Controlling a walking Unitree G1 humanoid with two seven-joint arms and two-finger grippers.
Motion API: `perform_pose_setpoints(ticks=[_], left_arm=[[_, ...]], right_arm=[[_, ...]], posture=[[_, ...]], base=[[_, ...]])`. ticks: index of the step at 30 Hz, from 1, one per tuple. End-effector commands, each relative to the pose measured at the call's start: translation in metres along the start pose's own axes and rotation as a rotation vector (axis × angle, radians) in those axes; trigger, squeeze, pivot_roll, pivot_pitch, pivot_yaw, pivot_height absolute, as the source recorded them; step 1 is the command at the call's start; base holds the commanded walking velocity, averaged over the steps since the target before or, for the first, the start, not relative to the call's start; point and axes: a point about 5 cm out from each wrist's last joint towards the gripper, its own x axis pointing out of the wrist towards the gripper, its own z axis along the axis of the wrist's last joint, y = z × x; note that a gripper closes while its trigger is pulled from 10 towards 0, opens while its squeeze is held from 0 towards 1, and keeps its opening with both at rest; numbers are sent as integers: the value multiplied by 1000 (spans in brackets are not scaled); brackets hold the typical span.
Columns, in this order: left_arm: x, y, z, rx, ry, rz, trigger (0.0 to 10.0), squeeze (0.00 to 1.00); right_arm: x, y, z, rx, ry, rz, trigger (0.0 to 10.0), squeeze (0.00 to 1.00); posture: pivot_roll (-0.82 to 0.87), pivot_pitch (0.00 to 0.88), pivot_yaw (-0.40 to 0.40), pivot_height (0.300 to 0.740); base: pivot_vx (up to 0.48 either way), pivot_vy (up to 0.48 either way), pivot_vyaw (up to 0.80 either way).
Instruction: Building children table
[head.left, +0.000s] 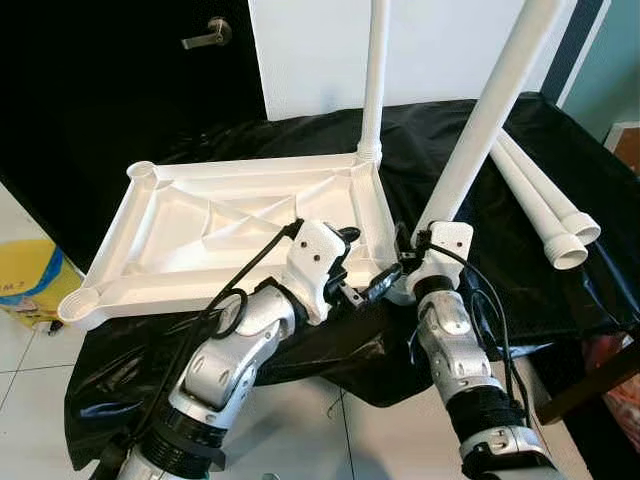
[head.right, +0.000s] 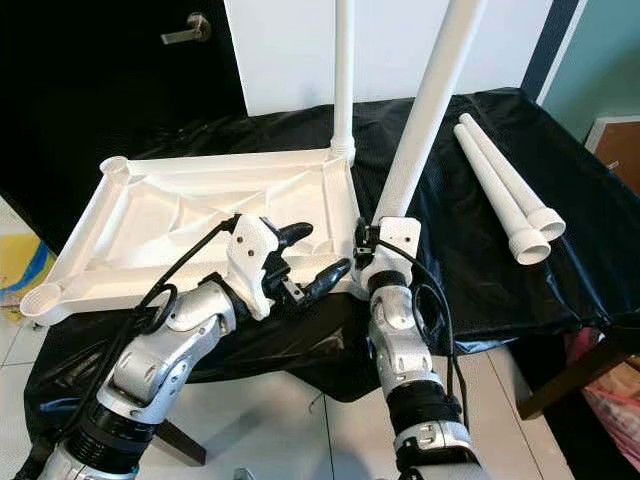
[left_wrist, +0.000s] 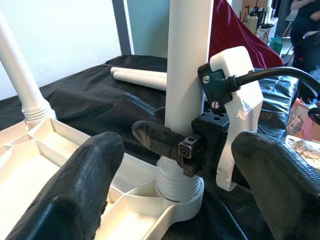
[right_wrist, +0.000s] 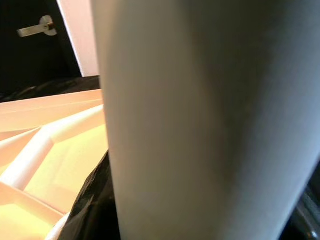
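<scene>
A black cloth (head.left: 560, 150) covers the surface, and on it lies the white plastic tabletop (head.left: 180, 235), upside down with its ribbed underside facing up and a round socket at each corner. No brand, label or writing can be read on any of these parts.

One white leg (head.left: 372, 90) stands upright in the far right corner socket. A second leg (head.left: 480, 130) rises tilted from the near right corner, its ribbed foot sitting in the socket (left_wrist: 180, 200) there. Two more spare legs (head.left: 550, 215) lie side by side on the cloth, well apart to the right of the tabletop, their flared ends toward the robot.

The right tool (head.right: 375, 262) is clamped on the tilted leg just above the socket; in the left wrist view one of its black fingers (left_wrist: 155, 140) wraps across the leg's front, and in the right wrist view the leg's white shaft presses close against the lens. The left tool (head.right: 312, 255) hangs over the tabletop's near right edge, beside the right tool, its two fingers spread wide with nothing between them.

Behind the surface stand a dark door with a metal lever handle (head.left: 207, 36) and a white wall panel. On the tiled floor at the left sits a yellow bag (head.left: 28, 280), its blue print too small to read.
</scene>
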Motion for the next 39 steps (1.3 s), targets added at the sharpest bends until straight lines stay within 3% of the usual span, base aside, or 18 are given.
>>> perform_pose_setpoints(ticks=[1,15,18,25,39], left_arm=[[0,0,4,4,-11,-12,10000,0],[-2,2,4,2,-17,8,10000,0],[-2,2,4,-3,-20,15,10000,0],[-2,3,4,-6,-22,21,10000,0],[-1,5,7,-6,-32,28,10000,0]], right_arm=[[-15,-20,-33,-39,152,-143,10000,0],[-17,-9,-32,-128,125,-111,10000,0],[-22,-10,-36,-182,100,-34,10000,0],[-28,-10,-41,-190,74,70,10000,0],[-18,-15,-38,-16,144,11,10000,0]], posture=[[-71,0,24,740],[-64,0,15,740],[-68,0,10,740],[-70,3,10,740],[-73,20,14,740]], base=[[0,0,0],[0,0,0],[0,0,0],[0,0,0],[0,0,0]])
